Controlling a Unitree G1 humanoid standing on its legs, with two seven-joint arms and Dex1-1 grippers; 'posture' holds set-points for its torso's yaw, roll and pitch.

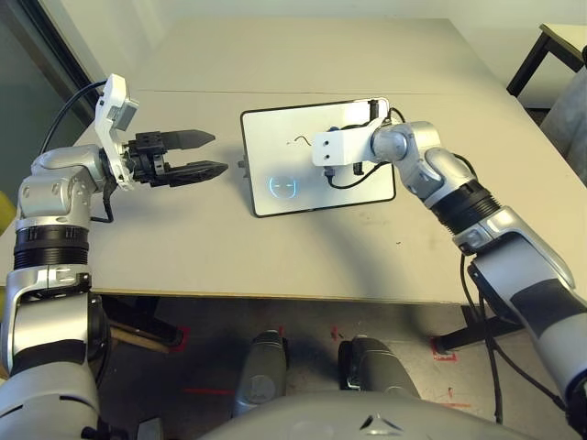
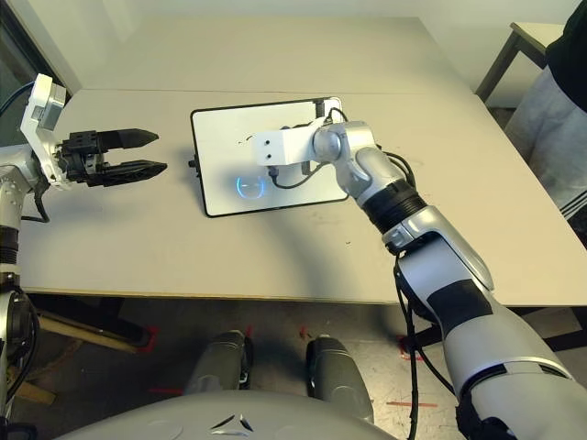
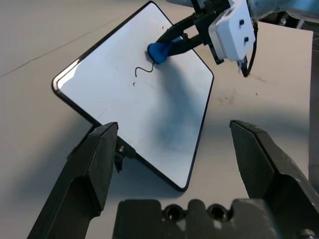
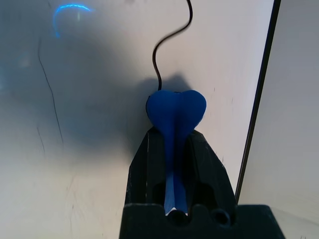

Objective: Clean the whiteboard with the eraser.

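Note:
The whiteboard (image 1: pixel 284 151) lies mid-table, black-framed, with a thin dark squiggle (image 3: pixel 143 70) on it. My right gripper (image 4: pixel 174 142) is shut on the blue eraser (image 4: pixel 176 112), whose rounded end presses on the board right at one end of the squiggle (image 4: pixel 172 40), near the board's middle. In the left wrist view the eraser (image 3: pixel 158 51) pokes out from the right fingers. Left of the board, my left gripper (image 1: pixel 218 153) hovers open above the table, pointing at the board's left edge and holding nothing.
A round blue light reflection (image 1: pixel 283 186) shows on the board's near part. The grey table (image 1: pixel 183 247) has bare room left and in front of the board. A dark table leg (image 1: pixel 527 64) stands at the back right, and a person (image 2: pixel 564 128) is at the right edge.

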